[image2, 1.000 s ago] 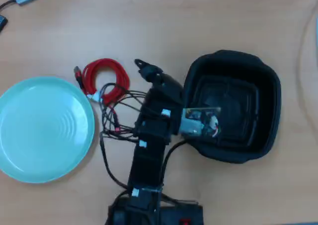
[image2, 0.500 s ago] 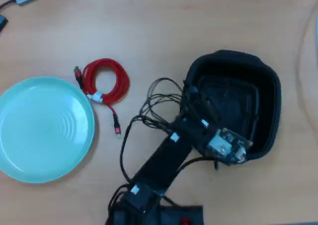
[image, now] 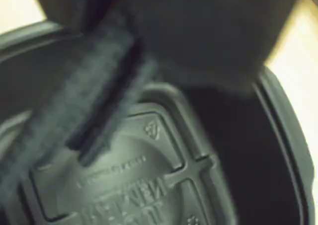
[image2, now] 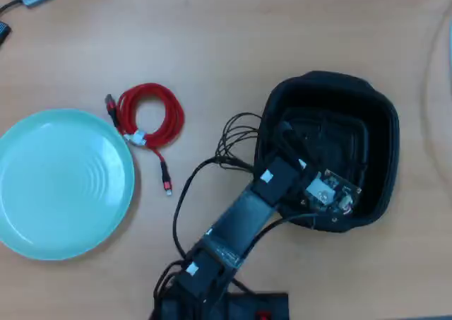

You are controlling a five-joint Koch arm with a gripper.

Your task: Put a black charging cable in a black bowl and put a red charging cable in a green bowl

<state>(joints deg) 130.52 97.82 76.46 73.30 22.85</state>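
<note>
black charging cable: not made out for certain in either view; a dark blurred strand crosses the wrist view over the bowl floor, poss. the cable, poss. arm wiring; cannot be told
black bowl [image2: 378, 133]: on the worktop [image2: 282, 37], right of centre in overhead view; ribbed square bottom w/ embossed lettering seen close up in wrist view [image: 149, 185]
red charging cable [image2: 148, 115]: coiled on the worktop just beside the green bowl's upper right rim, untouched; plug end trails toward the arm
green bowl [image2: 63, 182]: at left, empty
step: judged to be the black-cable drop into the black bowl; red cable not yet begun
next move: judged to call for the hand to be opened inside the bowl
hand [image2: 282, 133]: inside the bowl by its left wall; whether spread or pressed together cannot be told, tips hidden against black
arm pose: stretched diagonally from base at bottom edge up-right, wrist dipped over the bowl rim
</note>
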